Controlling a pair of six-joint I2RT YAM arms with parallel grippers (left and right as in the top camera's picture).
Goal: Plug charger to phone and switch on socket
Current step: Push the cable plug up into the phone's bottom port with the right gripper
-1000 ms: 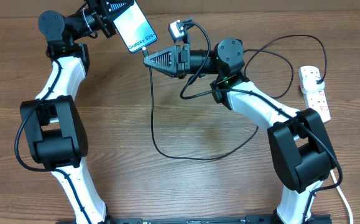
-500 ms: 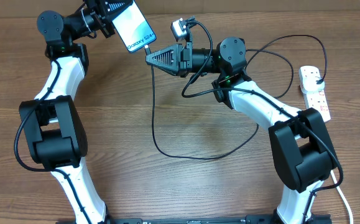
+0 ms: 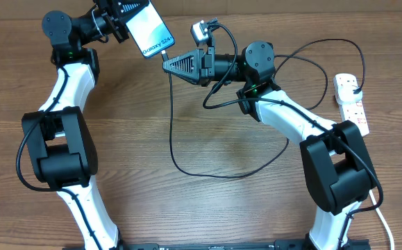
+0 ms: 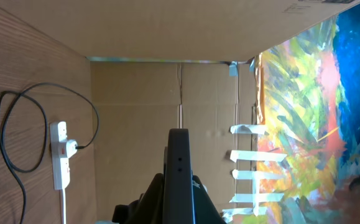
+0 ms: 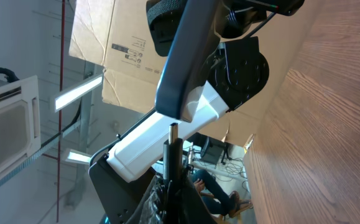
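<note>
The phone (image 3: 149,29), its screen lit light blue, is held in the air at the back left with my left gripper (image 3: 122,17) shut on it. In the left wrist view the phone (image 4: 180,169) stands edge-on between the fingers of the left gripper (image 4: 178,190). My right gripper (image 3: 166,65) is shut on the charger (image 3: 171,118) near its tip. That tip (image 5: 173,133) points at the phone's lower edge (image 5: 186,62), a small gap away, above the right gripper (image 5: 175,180). The charger's black cable loops over the table to the white socket (image 3: 351,104) at the far right.
A thick white cord (image 3: 384,219) runs from the socket toward the front right. The charger's white plug (image 4: 72,148) sits in the socket (image 4: 59,163). Cardboard walls (image 4: 136,106) stand behind the table. The slack cable lies across the table's middle.
My right gripper has shifted slightly up and right with the charger tip, closer to the phone's lower edge. The left gripper and phone stay put.
</note>
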